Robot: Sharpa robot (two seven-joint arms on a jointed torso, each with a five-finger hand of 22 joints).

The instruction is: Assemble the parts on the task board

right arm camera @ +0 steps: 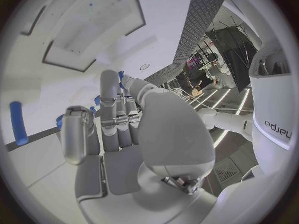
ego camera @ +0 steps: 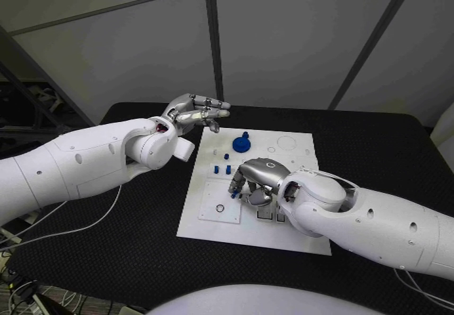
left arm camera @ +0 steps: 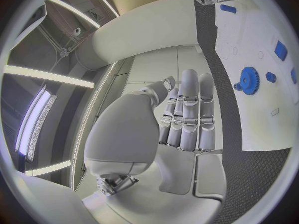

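Black matting is covering the table, and the white board is lying at its centre, long side running away from the robot.

Left hand is hovering above the table just off the board's far left corner. Its fingers are extending straight and lying side by side in the left wrist view; nothing is sitting between them, so the hand is holding nothing.

Right hand is positioned over the middle of the board, palm down, with its fingers reaching toward the board's left half. In the right wrist view, blue pieces are showing at the fingertips, near, but whether the fingers are gripping a piece or merely touching the board cannot be determined.

Parts on the board:
- Blue gear is sitting in the far half, clear of both hands; the left wrist view is showing it as a toothed disc.
- Small blue pegs are standing in a cluster nearer than the gear, just left of the right hand.
- One blue peg is showing just beside the right fingertips.
- A long blue pin is standing on the board in the right wrist view.
- A dark ring is lying on the near left panel.
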